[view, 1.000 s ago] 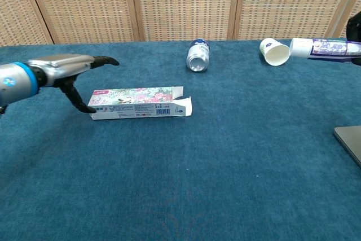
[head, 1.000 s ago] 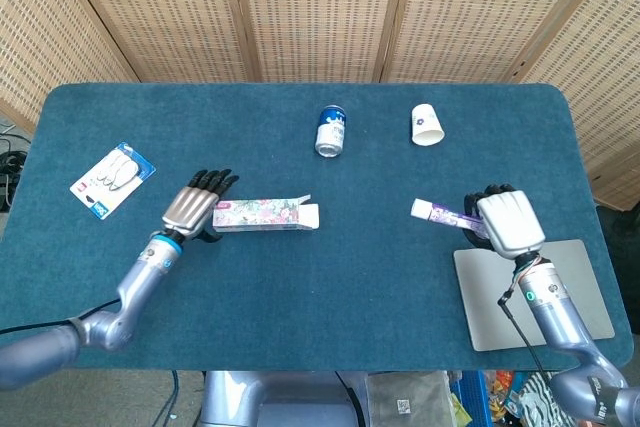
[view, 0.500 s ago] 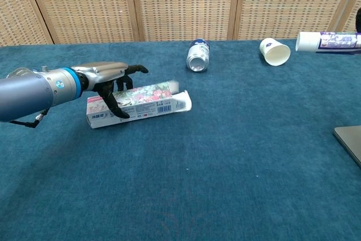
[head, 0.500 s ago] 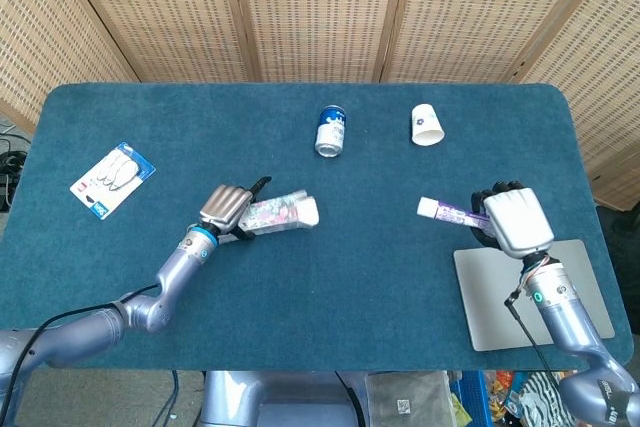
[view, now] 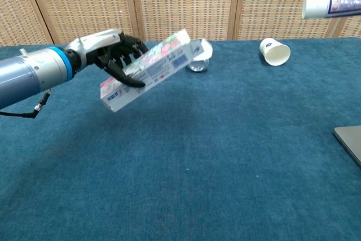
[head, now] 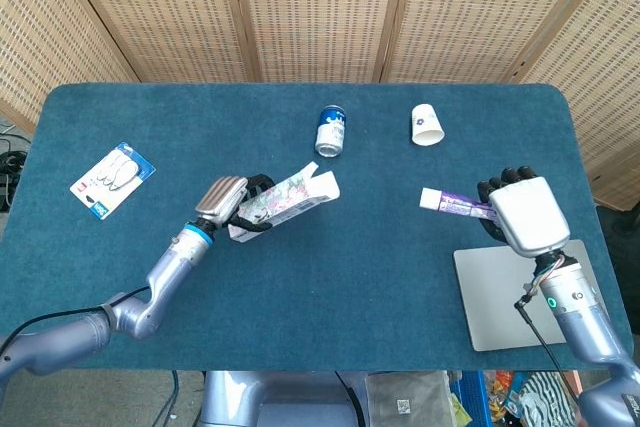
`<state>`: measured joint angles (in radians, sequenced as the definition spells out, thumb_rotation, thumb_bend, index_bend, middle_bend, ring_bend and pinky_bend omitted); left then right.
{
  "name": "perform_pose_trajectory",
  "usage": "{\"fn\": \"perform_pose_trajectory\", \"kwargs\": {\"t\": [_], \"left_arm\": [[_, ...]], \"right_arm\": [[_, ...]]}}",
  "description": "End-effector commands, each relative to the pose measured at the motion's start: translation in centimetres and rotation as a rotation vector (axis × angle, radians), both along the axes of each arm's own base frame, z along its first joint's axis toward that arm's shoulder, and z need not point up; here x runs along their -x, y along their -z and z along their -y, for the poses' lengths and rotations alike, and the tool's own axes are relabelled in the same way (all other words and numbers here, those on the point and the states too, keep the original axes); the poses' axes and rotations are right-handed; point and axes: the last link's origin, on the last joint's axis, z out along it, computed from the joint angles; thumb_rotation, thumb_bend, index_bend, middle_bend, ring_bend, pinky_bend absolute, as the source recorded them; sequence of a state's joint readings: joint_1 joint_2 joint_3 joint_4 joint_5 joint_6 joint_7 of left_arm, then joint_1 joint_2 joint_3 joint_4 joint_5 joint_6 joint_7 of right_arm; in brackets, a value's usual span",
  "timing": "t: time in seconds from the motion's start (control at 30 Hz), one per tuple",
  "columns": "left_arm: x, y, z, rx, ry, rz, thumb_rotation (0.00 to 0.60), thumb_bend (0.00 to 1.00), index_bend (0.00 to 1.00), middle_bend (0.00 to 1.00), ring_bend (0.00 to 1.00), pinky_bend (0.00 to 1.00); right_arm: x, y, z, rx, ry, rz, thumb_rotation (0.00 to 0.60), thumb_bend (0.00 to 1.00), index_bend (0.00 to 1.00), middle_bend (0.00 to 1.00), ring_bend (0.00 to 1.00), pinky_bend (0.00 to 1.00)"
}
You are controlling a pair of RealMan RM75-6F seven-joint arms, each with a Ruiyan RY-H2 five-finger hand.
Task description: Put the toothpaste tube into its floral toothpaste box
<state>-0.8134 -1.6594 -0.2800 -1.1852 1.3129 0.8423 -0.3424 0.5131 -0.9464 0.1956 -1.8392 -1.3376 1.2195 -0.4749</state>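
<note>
Woven rattan screens behind, teal-carpeted table (head: pixel 300 347) in front. Landmark = blue can (head: pixel 329 131), lying mid-table at the back.

Far left of can: blister pack (head: pixel 112 178) of white items, print too small to read. Front-left of can: left hand (head: pixel 228 203) wrapped around the closed end of the floral toothpaste box (head: pixel 283 201), box clear of the table, tilted, open flap end up and pointing toward the can. Barcode panel visible on the box's side; text illegible.

Just right of can: paper cup (head: pixel 426 125) on its side, small dark logo, unreadable. Front-right of can, well apart: right hand (head: pixel 524 213) clamped on the tail of the toothpaste tube (head: pixel 453 204), airborne, white cap aimed at the box. Purple label, can't read it. Grey pad (head: pixel 575 297) beneath the right arm.

Handling guess: box is light thin card and crushes easily, so hold the closed end lightly and keep the mouth free. Tube is soft, slick; grip the rear, cap leads.
</note>
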Motion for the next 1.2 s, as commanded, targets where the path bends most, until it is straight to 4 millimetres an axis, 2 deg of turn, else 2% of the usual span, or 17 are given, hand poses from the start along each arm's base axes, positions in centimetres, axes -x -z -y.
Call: {"fn": "perform_pose_trajectory", "kwargs": {"t": [0.03,0.23,0.37,0.53,0.63,0.73,1.2], "left_arm": [[-1.5,-1.3,1.5,0.038,0.137,0.249,0.600,0.21,0.56,0.57,0.50,0.51],[-2.2,0.4,2.4,0.090,0.215,0.343,0.600,0.21,0.56,0.55,0.50,0.51],[-2.8,1.1,2.1,0.080,0.245,0.344,0.600,0.21,0.56,0.55,0.50,0.51],[-3.5,1.5,1.8,0.071,0.267,0.338,0.600,0.21,0.56,0.55,0.50,0.51],[-3.9,1.8,1.6,0.071,0.272,0.337,0.600,0.21,0.56,0.55,0.50,0.51],[-4.6,2.1,1.5,0.070,0.281,0.335,0.600,0.21,0.56,0.55,0.50,0.51],[-6.3,2.3,1.0,0.064,0.301,0.329,0.600,0.21,0.56,0.55,0.50,0.51]], "right_arm": [[-2.3,-1.8,0.0,0.055,-0.069,-0.045,0.600,0.61,0.58,0.61,0.43,0.41],[-6.0,-4.4,-0.2,0.119,-0.134,-0.155,0.600,0.61,0.58,0.61,0.43,0.41],[-8.0,-5.3,-0.3,0.145,-0.174,-0.223,0.600,0.61,0.58,0.61,0.43,0.41],[-9.5,-5.5,-0.6,0.130,-0.202,-0.294,0.600,0.61,0.58,0.61,0.43,0.41],[-10.4,-5.1,-0.7,0.106,-0.226,-0.354,0.600,0.61,0.58,0.61,0.43,0.41],[-11.0,-3.9,-0.7,0.066,-0.259,-0.430,0.600,0.61,0.58,0.61,0.44,0.42],[-13.4,-1.0,-1.0,0.023,-0.337,-0.539,0.600,0.63,0.59,0.62,0.45,0.43]]}}
